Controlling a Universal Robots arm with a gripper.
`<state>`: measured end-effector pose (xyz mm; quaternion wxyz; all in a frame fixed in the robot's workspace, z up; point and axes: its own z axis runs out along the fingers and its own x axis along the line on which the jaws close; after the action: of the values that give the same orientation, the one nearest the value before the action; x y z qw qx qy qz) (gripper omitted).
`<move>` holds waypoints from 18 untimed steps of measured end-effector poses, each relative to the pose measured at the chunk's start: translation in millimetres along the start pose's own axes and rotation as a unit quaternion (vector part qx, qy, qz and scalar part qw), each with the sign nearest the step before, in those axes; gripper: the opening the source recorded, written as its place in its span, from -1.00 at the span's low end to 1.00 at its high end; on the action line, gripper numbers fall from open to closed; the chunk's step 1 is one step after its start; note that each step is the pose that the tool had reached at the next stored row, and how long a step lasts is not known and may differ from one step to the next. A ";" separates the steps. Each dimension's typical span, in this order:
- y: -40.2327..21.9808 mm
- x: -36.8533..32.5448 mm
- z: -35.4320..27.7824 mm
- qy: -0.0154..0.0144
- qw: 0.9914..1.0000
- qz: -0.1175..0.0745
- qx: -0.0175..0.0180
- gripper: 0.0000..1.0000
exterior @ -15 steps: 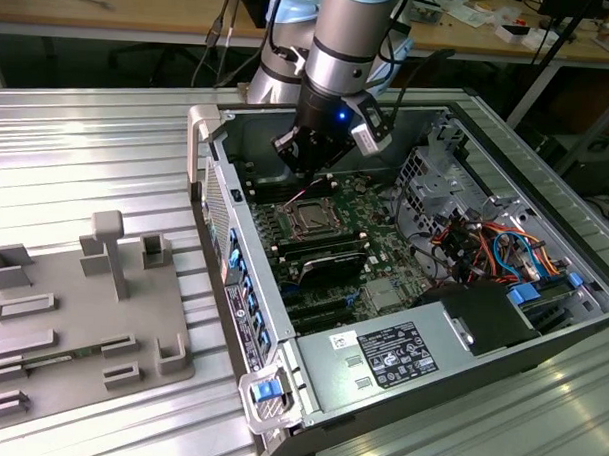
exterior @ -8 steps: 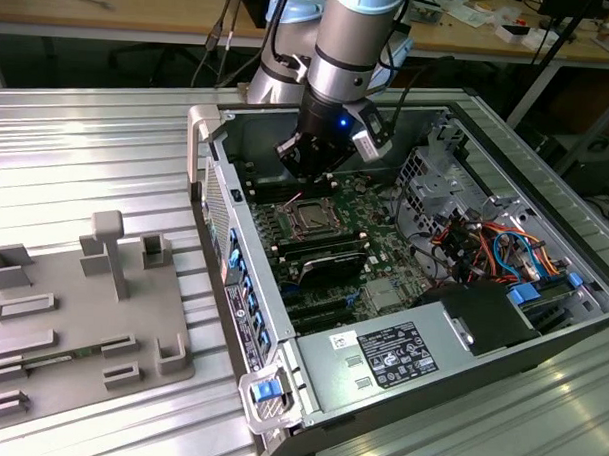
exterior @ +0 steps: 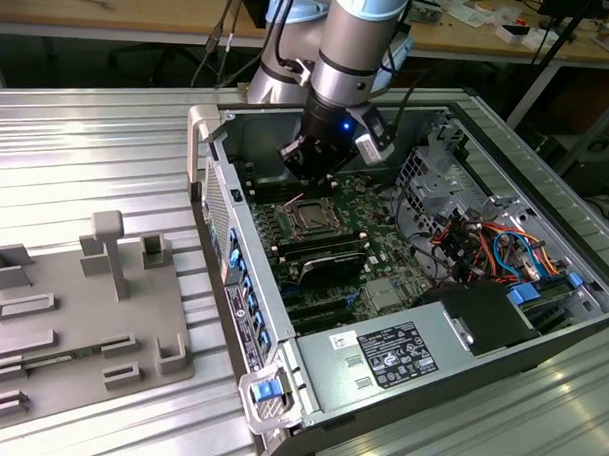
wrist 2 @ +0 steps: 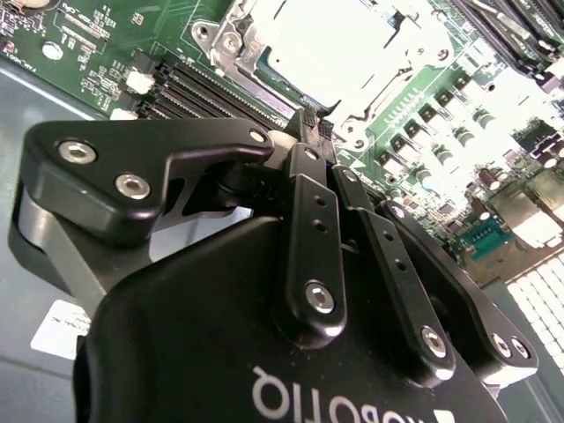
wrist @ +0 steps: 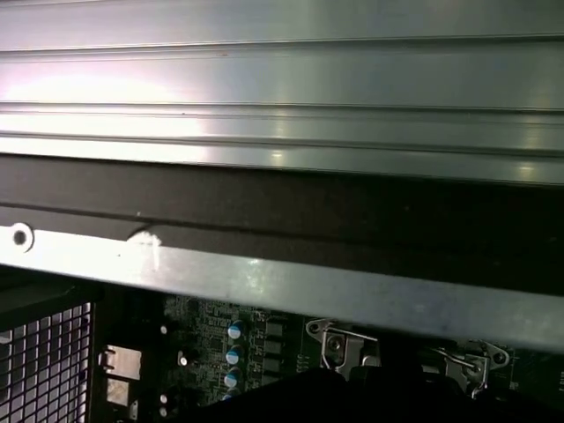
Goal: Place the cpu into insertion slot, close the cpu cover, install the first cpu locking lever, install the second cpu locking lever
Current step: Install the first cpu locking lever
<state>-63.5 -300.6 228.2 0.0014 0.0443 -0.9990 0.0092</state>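
An open computer case lies on the table with its green motherboard (exterior: 355,215) facing up. The insertion slot (exterior: 307,217) sits near the board's middle. The cpu (wrist 2: 326,40) rests in it, its silver top showing bright in the second wrist view. The cpu cover (wrist 2: 231,42), a silvery frame, seems to lie flat around the chip. My gripper (exterior: 308,183) hangs just above the slot's far edge. Its black fingers (wrist 2: 308,211) meet at the tips (wrist 2: 313,123) close to the socket frame, shut with nothing visible between them.
Long black memory slots (exterior: 323,259) lie beside the socket. A power supply (exterior: 400,353) and coloured cables (exterior: 484,244) fill the case at the exterior view's right. The case wall (exterior: 218,185) stands close by. A grey fixture plate (exterior: 81,320) rests at the exterior view's left.
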 end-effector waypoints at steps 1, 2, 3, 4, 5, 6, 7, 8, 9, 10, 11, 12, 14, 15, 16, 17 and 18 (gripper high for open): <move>0.2 -0.9 0.6 0.000 1.000 0.000 0.000 -0.79; 0.4 -2.4 1.5 0.000 1.000 0.000 0.000 -0.79; 0.5 -3.5 2.2 0.000 1.000 0.000 0.000 -0.79; 0.5 -4.6 3.0 0.000 1.000 0.000 0.000 -0.79; 0.6 -5.6 3.7 0.000 1.000 0.000 0.000 -0.79; 0.7 -7.2 4.6 0.000 1.000 0.000 0.000 -0.79; 0.9 -8.2 5.2 0.000 1.000 0.000 0.000 -0.79; 1.1 -9.2 5.8 0.000 1.000 0.000 0.000 -0.79; 1.3 -10.1 6.5 0.000 1.000 0.000 0.000 -0.79; 1.6 -11.6 7.4 0.000 1.000 0.000 0.000 -0.79; 1.9 -13.4 8.6 0.000 1.000 0.000 0.000 -0.79; 2.1 -14.6 9.3 0.000 1.000 0.000 0.000 -0.79; 2.4 -16.6 10.9 0.000 1.000 0.000 0.000 -0.79; 2.5 -17.1 11.3 0.000 1.000 0.000 0.000 -0.79; 2.6 -17.8 11.9 0.000 1.000 0.000 0.000 -0.79; 2.7 -18.4 12.3 0.000 1.000 0.000 0.000 -0.79; 2.8 -19.3 12.9 0.000 1.000 0.000 0.000 -0.79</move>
<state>-44.6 -296.3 215.2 0.0014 0.0443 -0.9990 0.0094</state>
